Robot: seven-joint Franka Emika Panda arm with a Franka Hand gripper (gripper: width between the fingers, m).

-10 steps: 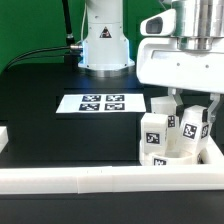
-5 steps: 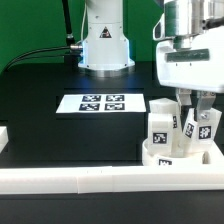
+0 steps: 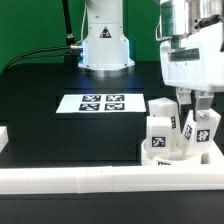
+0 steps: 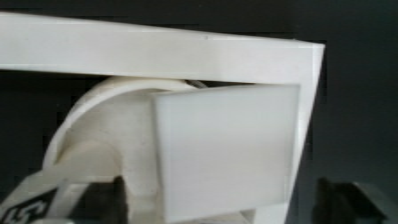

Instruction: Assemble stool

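The white round seat [image 3: 160,153] lies in the corner of the white rails at the exterior view's right. Tagged white leg blocks stand upright in it: one on the left [image 3: 161,122], one on the right [image 3: 207,128], and one between them [image 3: 189,126]. My gripper [image 3: 193,108] hangs just over the right-hand legs, fingers pointing down. In the wrist view a white leg block [image 4: 222,150] fills the space between my dark fingertips [image 4: 347,203], with narrow gaps on both sides, so the jaws look open around it. The seat's curved rim [image 4: 93,125] shows beside it.
The marker board [image 3: 101,103] lies flat on the black table left of the seat. White border rails run along the front [image 3: 90,178] and right, and also show in the wrist view [image 4: 160,55]. The robot base [image 3: 105,40] stands at the back.
My gripper has turned in place over the right-hand legs. The legs and seat have turned with it.
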